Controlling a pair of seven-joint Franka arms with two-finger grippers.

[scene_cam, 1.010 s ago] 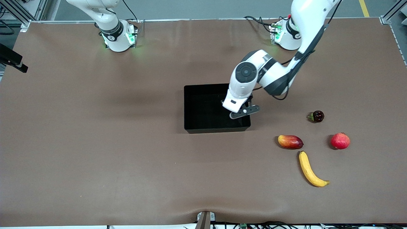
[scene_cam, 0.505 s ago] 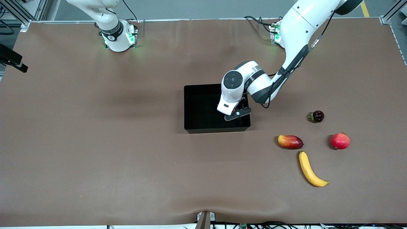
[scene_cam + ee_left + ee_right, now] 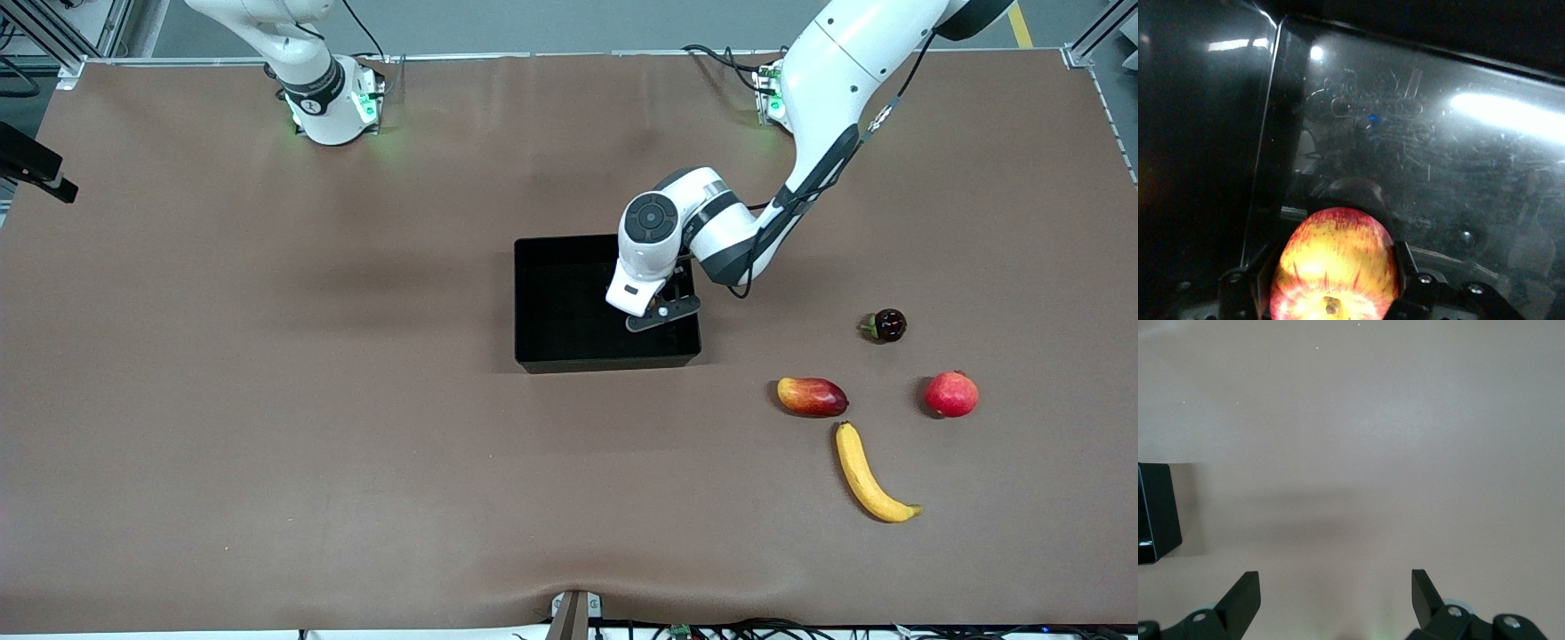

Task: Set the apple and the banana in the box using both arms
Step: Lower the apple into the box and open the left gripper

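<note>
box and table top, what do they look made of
The box looks like glossy black plastic: in the left wrist view its floor throws back bright glare and shows fine scratches. The left gripper holds the apple over that floor. The table seems covered by a matte brown sheet, perhaps paper or vinyl: no glare, faint ripples.

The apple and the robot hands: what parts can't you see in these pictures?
- Apple: hidden in the front view by the left arm's wrist; its lower part is cut off by the left wrist view's edge.
- Left gripper: down in the box, whose dark walls swallow it in the front view.
- Right gripper: mostly out of the front view; only its open fingertips show.
</note>
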